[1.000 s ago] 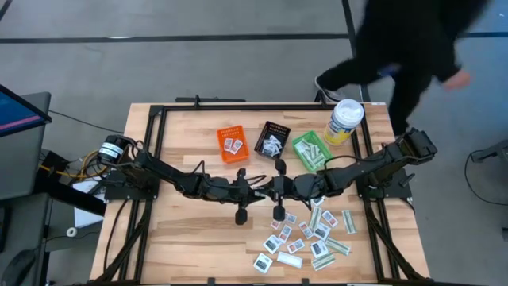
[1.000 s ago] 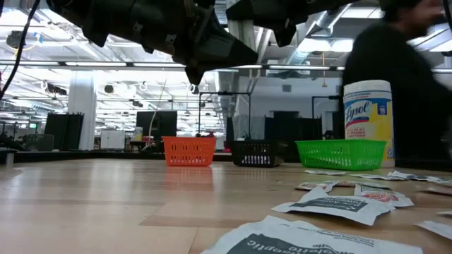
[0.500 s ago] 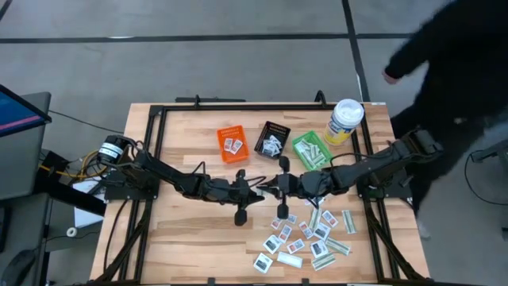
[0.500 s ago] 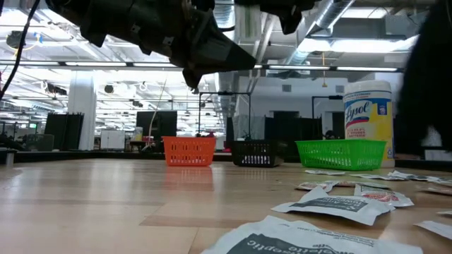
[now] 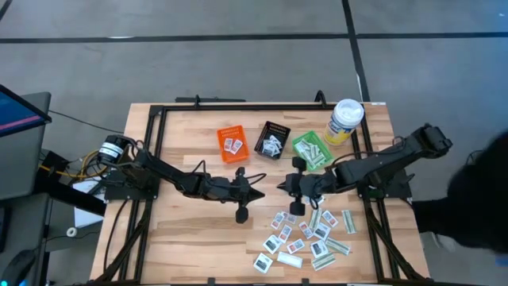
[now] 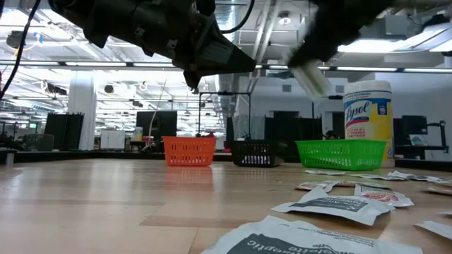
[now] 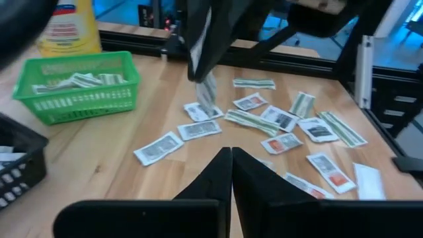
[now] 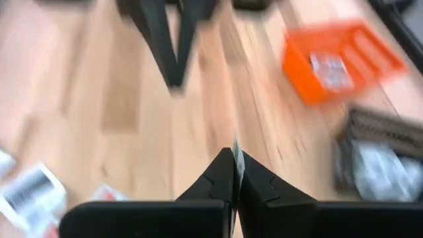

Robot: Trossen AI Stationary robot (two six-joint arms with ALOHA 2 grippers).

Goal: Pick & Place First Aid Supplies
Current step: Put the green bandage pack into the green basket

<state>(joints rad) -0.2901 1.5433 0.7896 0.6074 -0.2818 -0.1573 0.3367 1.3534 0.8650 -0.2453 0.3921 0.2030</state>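
Wood tabletop (image 5: 182, 230) holds it all, with a big bright hall behind. Nearest the front edge, toward the right corner, lie the packets (image 5: 305, 238), a loose heap of small flat paper ones, some white and squarish, some long pale-green strips.

They look very light and thin, and they would bend easily. Lying flat, they are hard to get under, so it seems best to pinch one by an edge or a corner that lifts a little, and only one at a time.

Above the back of that heap hangs the right claw (image 5: 295, 208). Its fingers are closed tight on one thin packet strip (image 8: 236, 160), held by its end so the rest pokes out. Near the middle of the tabletop, the left claw (image 5: 242, 213) is shut and holds nothing.

Along the back edge stand an orange bin (image 5: 232, 144), a black bin (image 5: 273, 140), a green bin (image 5: 311, 151) and a yellow can (image 5: 344, 121).
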